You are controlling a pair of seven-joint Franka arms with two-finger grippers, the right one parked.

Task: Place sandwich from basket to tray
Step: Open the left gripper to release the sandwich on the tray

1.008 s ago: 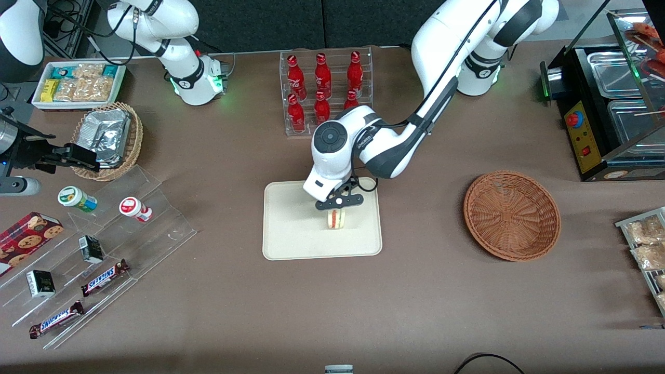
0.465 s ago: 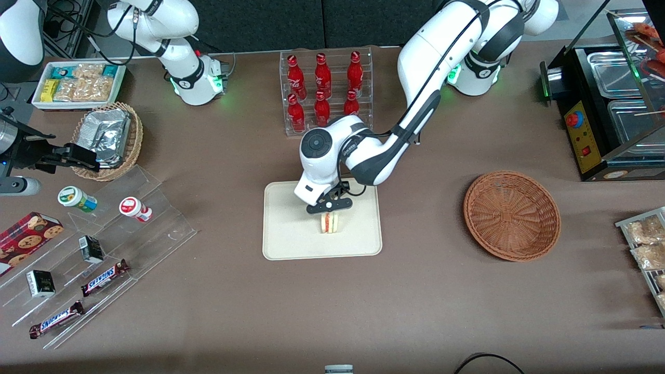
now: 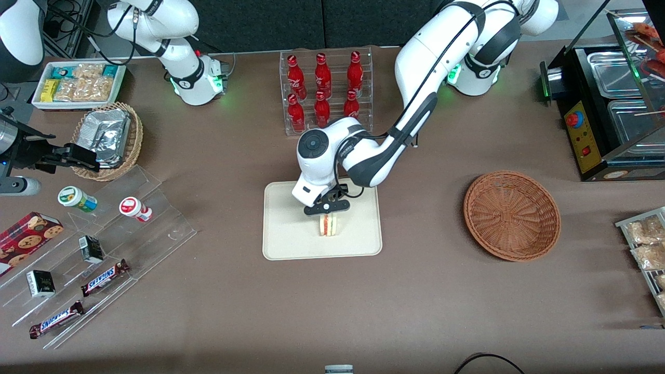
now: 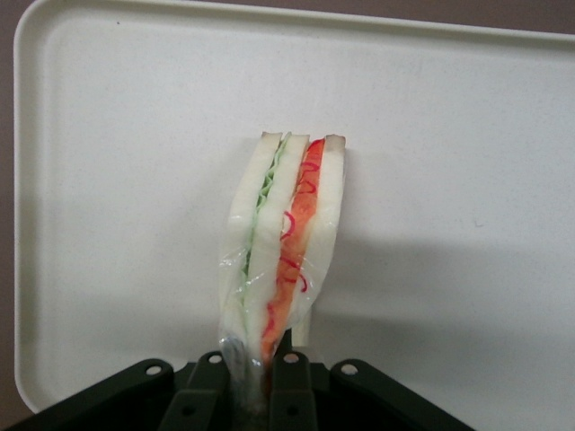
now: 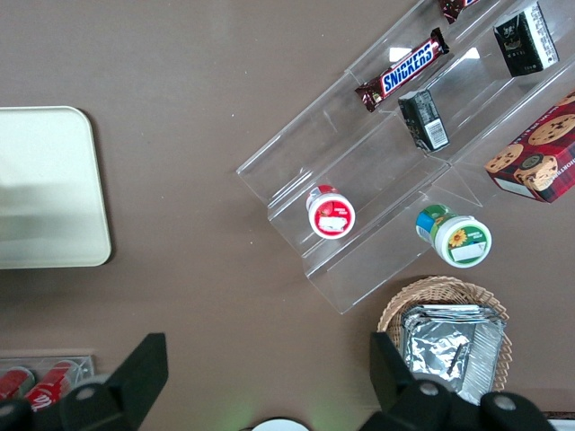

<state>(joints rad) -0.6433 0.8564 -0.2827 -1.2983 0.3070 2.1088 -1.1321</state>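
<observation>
**Cream tray under a held sandwich**

Cream plastic fills our wrist view: the tray (image 4: 467,108) lies beneath the sandwich (image 4: 286,235), which stands on edge with its red and green filling showing. We see the gripper (image 4: 254,382) clamped on one end of the wedge, a finger (image 4: 208,377) on each bread face. From the front, the gripper (image 3: 326,210) sits over the tray's (image 3: 283,236) middle, the sandwich (image 3: 328,225) below it. The woven basket (image 3: 511,215) lies well apart, toward the working arm's end.
</observation>
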